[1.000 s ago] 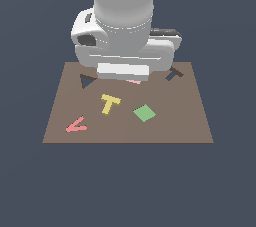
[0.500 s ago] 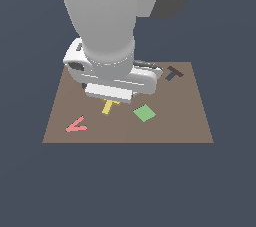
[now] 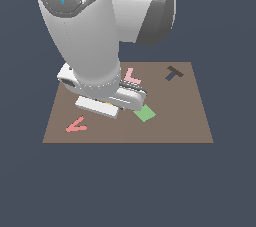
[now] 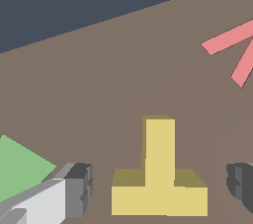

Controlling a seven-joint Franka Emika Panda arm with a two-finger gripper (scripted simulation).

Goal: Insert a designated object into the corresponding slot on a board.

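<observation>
Now your hand [image 4: 159, 182] is hanging wide open, fingers [image 4: 79, 188] straddling the flat yellow T-shaped block [image 4: 159, 176], gripping nothing.

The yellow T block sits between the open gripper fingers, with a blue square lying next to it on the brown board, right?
Nearly. The square is green, not blue, as the wrist view shows. The rest holds: the yellow T block lies on the brown board between the fingers of the open gripper, which do not touch it.

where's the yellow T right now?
In the wrist view the yellow T lies flat on the board between the open claw's fingers, with the green square to one side.
</observation>
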